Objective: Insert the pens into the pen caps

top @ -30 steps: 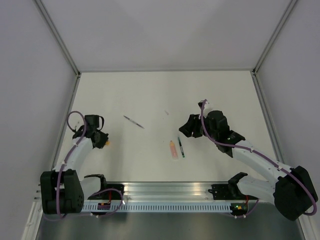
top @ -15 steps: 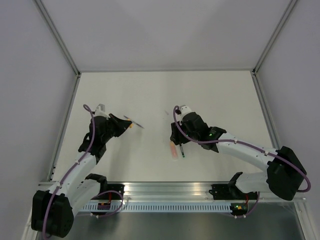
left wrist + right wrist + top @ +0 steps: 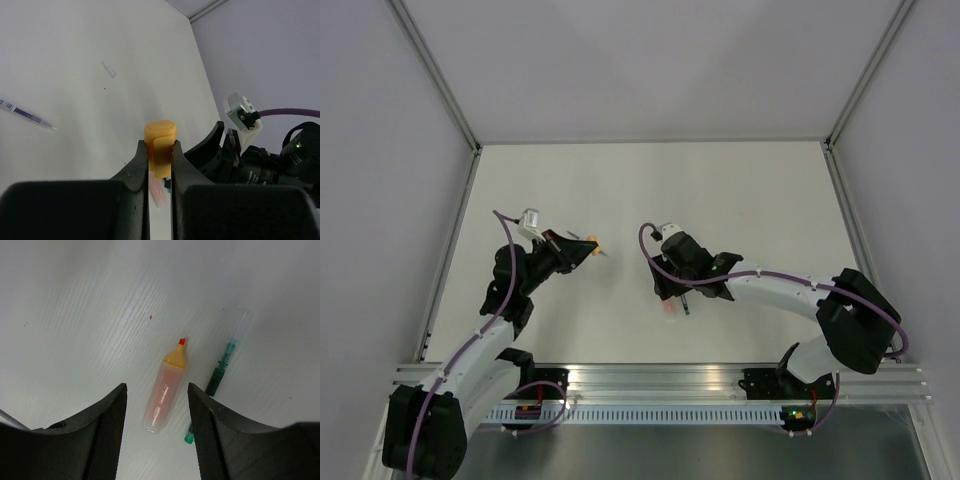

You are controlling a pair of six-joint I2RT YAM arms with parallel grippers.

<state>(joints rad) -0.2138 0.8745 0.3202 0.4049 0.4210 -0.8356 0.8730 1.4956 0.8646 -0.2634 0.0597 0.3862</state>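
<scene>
The pale orange pen [image 3: 162, 392] lies flat on the table [image 3: 75, 300], red tip bare, with the green pen [image 3: 216, 377] just beside it and roughly parallel. The right gripper [image 3: 156, 390] hangs directly over the orange one, jaws apart and straddling its barrel; I'd say it is lined up to close across it for a pick. On the other side, the left gripper [image 3: 159, 147] is pinched tight on the orange-yellow cap [image 3: 160, 132], holding it clear of the table and out toward the other arm, likely ready to receive the pen
</scene>
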